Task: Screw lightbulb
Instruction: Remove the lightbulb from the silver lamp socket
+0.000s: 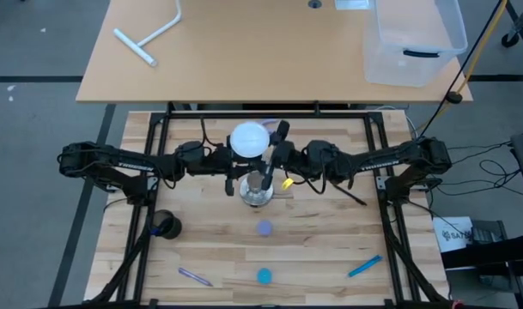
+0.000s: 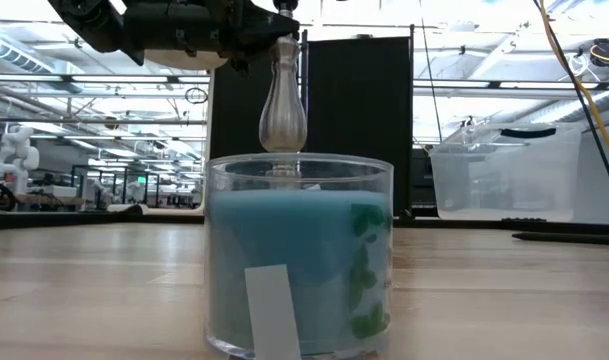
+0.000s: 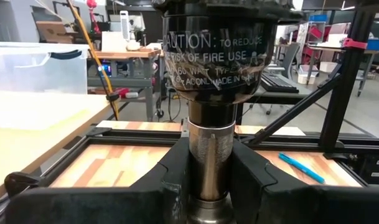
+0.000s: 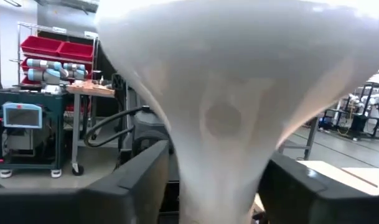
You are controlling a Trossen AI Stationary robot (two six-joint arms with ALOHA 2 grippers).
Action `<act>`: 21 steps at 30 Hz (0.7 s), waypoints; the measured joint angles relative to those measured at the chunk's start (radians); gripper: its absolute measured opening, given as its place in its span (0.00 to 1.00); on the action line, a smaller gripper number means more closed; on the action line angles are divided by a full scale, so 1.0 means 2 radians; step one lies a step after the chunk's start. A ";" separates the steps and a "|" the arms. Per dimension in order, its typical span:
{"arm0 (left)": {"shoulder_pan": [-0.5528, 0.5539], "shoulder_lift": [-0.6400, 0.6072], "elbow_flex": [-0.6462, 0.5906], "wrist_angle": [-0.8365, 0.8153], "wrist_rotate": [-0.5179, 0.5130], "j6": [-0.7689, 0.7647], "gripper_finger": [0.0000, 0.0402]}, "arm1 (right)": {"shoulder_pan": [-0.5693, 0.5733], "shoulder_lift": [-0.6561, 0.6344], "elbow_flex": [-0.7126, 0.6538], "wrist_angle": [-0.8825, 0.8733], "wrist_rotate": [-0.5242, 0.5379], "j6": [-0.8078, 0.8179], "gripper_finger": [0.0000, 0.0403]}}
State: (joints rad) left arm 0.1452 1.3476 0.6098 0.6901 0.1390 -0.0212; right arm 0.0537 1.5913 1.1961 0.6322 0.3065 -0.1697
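Note:
The silvery socket stand (image 1: 257,193) stands on its round base at the table's middle, and its black top (image 3: 214,50) bears a caution label. The white lightbulb (image 1: 250,139) sits over the stand's top. It fills the right wrist view (image 4: 239,56), tapering down to its neck. My left gripper (image 3: 211,171) comes from the table's left and is shut on the stand's post. My right gripper (image 4: 214,183) comes from the right and is closing on the bulb. Where the bulb's base meets the socket is hidden. My left gripper pinches the stand's silvery post (image 3: 209,155) between its two fingers, just below the black top. The fingers come level from the table's left, across the post. The stand is upright on its base. My right gripper is closing on the bulb's narrow neck (image 4: 217,168) with its two fingers, below the globe. The fingers come level from the table's right. The bulb is upright, globe up, above the stand.
A glass jar of blue wax (image 2: 299,260) stands near the front edge, before the stand. A dark cup (image 1: 165,225), a purple pen (image 1: 195,276), a blue marker (image 1: 364,266) and a black pen (image 1: 351,196) lie about. A clear bin (image 1: 416,39) sits on the far table.

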 joint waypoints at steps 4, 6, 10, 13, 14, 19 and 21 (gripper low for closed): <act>0.000 0.000 0.000 -0.001 0.000 0.000 0.19 | 0.000 0.000 0.000 0.003 0.001 -0.004 0.41; 0.000 0.000 0.000 -0.001 0.000 0.000 0.19 | 0.000 0.000 0.000 0.002 0.001 -0.006 0.37; -0.002 0.000 0.000 -0.001 0.000 0.000 0.19 | -0.003 0.000 0.000 0.002 -0.003 -0.012 0.37; -0.003 0.000 0.000 -0.001 0.000 0.000 0.19 | -0.006 0.000 0.000 0.001 -0.012 -0.015 0.37; -0.003 0.000 0.000 -0.001 0.000 0.000 0.19 | -0.007 0.000 0.000 -0.001 -0.013 -0.015 0.37; -0.003 0.000 0.000 0.000 0.016 0.002 0.19 | -0.021 -0.010 0.001 -0.030 -0.045 -0.011 0.37; -0.003 0.000 0.000 0.000 0.029 0.002 0.19 | -0.030 -0.014 0.001 -0.041 -0.081 -0.004 0.37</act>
State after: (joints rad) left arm 0.1398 1.3476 0.6102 0.6907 0.1979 -0.0173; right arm -0.0057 1.5638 1.1988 0.5512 0.1438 -0.1772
